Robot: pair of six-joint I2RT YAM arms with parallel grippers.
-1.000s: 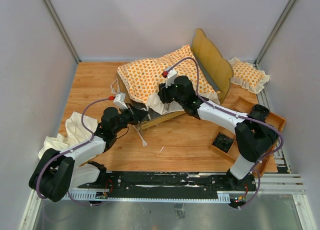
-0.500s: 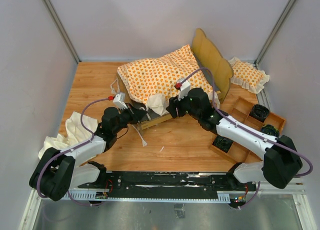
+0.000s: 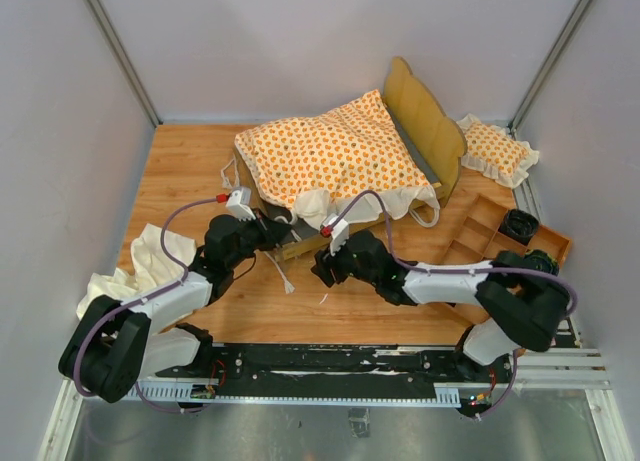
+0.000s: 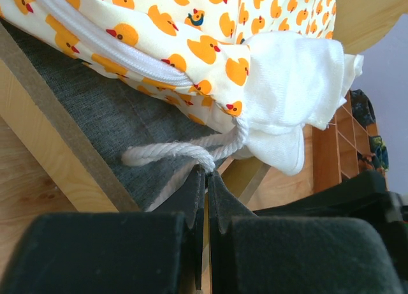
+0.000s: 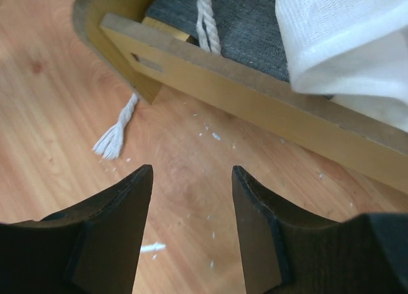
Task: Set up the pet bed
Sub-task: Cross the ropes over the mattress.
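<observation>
Left gripper: fingers pressed together, pinching the cushion's tie string right at the tips. It sits at the near-left corner of the bed frame.
Right gripper: fingers spread wide, nothing between them. It hangs over bare table just in front of the frame's near rail, not touching it.
Bed frame: light wood, on the table centre-back, set at an angle. The scalloped headboard stands upright at the far-right end.
Grey base: fabric, showing under the cushion's edge along the near rail.
Cushion: orange duck print with a cream ruffle. It lies on the frame and covers most of it, with the ruffle draped over the near rail.
Tie string: runs from a knot at the cushion's corner ruffle, loops over the grey base and ends in the left fingertips.
Second string: comes out from under the frame's near-left corner. Its frayed tip lies on the table near the right gripper, not touching it.
Small pillow: same print, on the table right of the headboard, apart from the frame.
Cream cloth: bunched at the table's left edge, beside the left arm.
Tray: wooden, with compartments, on the right side of the table. Some compartments hold dark items; can't tell what they are.
Table: wood surface, with a few white specks in front of the rail.
</observation>
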